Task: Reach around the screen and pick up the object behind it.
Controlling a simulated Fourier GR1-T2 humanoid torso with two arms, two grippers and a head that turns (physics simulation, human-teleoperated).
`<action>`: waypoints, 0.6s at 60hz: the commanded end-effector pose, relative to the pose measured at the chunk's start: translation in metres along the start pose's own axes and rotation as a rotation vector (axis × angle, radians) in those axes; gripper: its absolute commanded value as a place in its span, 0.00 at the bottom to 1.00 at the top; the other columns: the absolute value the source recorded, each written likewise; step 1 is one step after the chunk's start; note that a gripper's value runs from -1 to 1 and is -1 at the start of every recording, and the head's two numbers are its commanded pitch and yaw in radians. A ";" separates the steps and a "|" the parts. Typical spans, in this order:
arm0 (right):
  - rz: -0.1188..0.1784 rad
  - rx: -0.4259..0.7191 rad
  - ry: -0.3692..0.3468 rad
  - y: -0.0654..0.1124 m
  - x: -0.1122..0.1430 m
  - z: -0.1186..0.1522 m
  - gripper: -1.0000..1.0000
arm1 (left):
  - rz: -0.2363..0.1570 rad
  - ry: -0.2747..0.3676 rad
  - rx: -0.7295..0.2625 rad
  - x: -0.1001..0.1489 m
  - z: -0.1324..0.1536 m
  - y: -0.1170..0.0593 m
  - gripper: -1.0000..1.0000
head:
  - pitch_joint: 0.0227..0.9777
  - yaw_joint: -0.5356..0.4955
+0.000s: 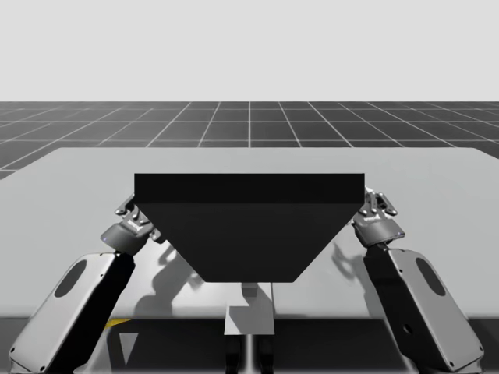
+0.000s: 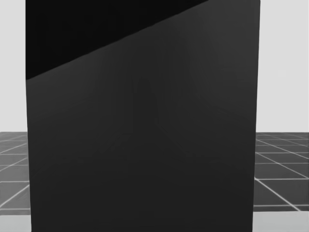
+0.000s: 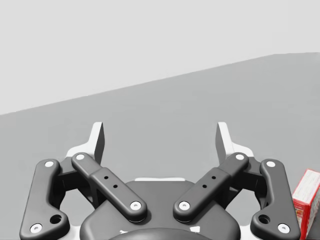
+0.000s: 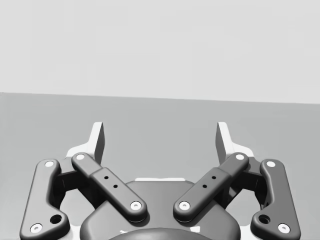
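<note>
Both open, nothing held: left gripper [image 3: 160,134] and right gripper [image 4: 160,134] flank the screen [image 1: 249,226]. Red box [image 3: 306,200] stands on the table [image 1: 78,179] just beside the left gripper. It's cut off at the frame edge, so its shape is unclear. Likely a light, stiff carton: pinch the flat faces gently.

A dark screen [image 2: 145,145] fills the middle of the head view, hiding whatever lies behind it. In the left wrist view, a red box [image 3: 307,200] beside the left fingers [image 3: 223,142] is cut off by the picture's edge.
</note>
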 end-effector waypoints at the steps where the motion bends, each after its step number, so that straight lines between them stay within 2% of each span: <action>1: 0.011 0.102 -0.003 0.005 -0.004 0.010 0.00 | 0.002 0.075 -0.150 -0.008 0.015 -0.010 0.00 | 0.06 0.49; 11: 0.048 0.245 -0.013 0.000 -0.006 0.026 0.00 | 0.006 0.120 -0.333 -0.009 0.029 -0.016 0.00 | 0.06 0.49; 13: 0.069 0.277 -0.025 -0.001 -0.006 0.030 0.00 | 0.005 0.131 -0.385 -0.010 0.032 -0.018 0.00 | 0.06 0.49; 14: 0.069 0.287 -0.026 -0.002 -0.006 0.031 0.00 | 0.004 0.135 -0.397 -0.010 0.033 -0.019 0.00 | 0.06 0.49; 17: 0.067 0.318 -0.030 -0.003 -0.005 0.034 0.00 | -0.008 0.149 -0.436 -0.010 0.034 -0.020 0.00 | 0.06 0.49; 20: 0.078 0.362 -0.047 -0.005 -0.005 0.037 0.00 | -0.028 0.169 -0.481 -0.012 0.033 -0.021 0.00 | 0.06 0.49; 30: 0.103 0.441 -0.060 -0.005 -0.009 0.039 0.00 | -0.047 0.222 -0.539 -0.019 0.022 -0.023 0.00 | 0.06 0.49; 31: 0.122 0.456 -0.065 -0.005 -0.010 0.038 0.00 | -0.041 0.235 -0.549 -0.022 0.017 -0.024 0.00 | 0.06 0.49; 36: 0.137 0.485 -0.068 -0.004 -0.013 0.036 0.00 | -0.040 0.262 -0.560 -0.029 0.006 -0.025 0.00 | 0.06 0.49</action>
